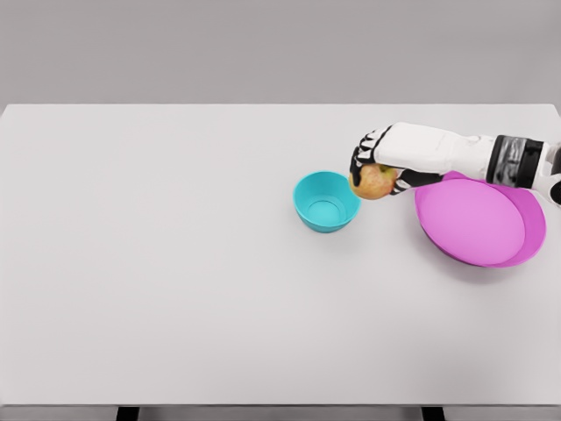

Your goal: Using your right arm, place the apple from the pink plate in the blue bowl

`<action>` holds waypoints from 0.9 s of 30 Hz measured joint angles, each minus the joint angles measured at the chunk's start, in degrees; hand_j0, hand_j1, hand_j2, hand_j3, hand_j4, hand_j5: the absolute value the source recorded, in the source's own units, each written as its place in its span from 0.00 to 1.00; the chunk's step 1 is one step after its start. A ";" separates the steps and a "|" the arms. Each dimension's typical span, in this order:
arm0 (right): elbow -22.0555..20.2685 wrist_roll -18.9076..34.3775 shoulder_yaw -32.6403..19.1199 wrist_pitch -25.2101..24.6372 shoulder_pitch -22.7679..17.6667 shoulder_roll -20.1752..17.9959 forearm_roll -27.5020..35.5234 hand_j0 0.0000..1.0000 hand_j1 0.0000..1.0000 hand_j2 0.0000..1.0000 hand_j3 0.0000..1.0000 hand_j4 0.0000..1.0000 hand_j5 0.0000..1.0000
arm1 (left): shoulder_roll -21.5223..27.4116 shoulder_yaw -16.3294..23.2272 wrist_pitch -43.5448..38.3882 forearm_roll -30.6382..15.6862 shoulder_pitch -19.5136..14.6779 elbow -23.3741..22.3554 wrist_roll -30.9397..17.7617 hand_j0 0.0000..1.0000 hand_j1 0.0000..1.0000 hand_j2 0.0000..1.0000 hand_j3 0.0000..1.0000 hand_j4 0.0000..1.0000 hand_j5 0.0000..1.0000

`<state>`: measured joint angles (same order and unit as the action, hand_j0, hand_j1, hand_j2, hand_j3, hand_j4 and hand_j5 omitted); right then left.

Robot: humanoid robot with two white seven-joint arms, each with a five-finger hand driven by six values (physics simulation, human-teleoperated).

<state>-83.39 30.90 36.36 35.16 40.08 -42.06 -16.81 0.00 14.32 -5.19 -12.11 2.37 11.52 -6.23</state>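
1. Worktop (175,298): white, flat, fills most of the head view; the near half, toward 6 o'clock, carries nothing, and two dark legs show at the bottom edge.
2. Pink plate (478,224): sits on the worktop at about 3 o'clock from frame centre, close to the right edge. Its surface is bare; the far rim is partly covered by the forearm.
3. Blue bowl (326,202): upright, just right of frame centre, at 9 o'clock from the plate and apart from it. The interior visible from above holds nothing.
4. Apple (374,181): yellow-red, held above the worktop in the gap between bowl and plate, at roughly 2 o'clock from the bowl, just beside its far-right rim. It is off the plate and not inside the bowl.
5. Right robot hand (377,167): white with dark finger joints, fingers curled down over the apple and clamped on it from above and behind. The arm enters from the right edge, crossing over the plate's far rim.
6. Background beyond the far worktop edge: plain grey.
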 measured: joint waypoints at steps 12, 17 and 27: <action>-0.01 1.08 0.68 0.00 0.09 4.95 -1.31 0.43 0.43 0.43 0.43 0.43 0.43 | 0.00 0.00 0.00 0.00 0.00 0.00 -0.01 1.00 1.00 1.00 1.00 1.00 1.00; 0.23 1.10 1.31 0.00 0.09 6.53 -2.71 0.43 0.43 0.43 0.43 0.43 0.43 | 0.00 0.00 0.00 0.00 0.00 0.00 -0.01 1.00 1.00 1.00 1.00 1.00 1.00; 0.46 1.03 2.50 0.01 0.53 7.97 -5.71 0.44 0.44 0.44 0.44 0.44 0.44 | 0.00 0.00 0.00 0.00 0.00 0.00 0.00 1.00 1.00 1.00 1.00 1.00 1.00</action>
<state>-82.94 31.93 38.86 35.17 40.61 -34.09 -22.52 0.00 14.32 -5.19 -12.11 2.37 11.52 -6.23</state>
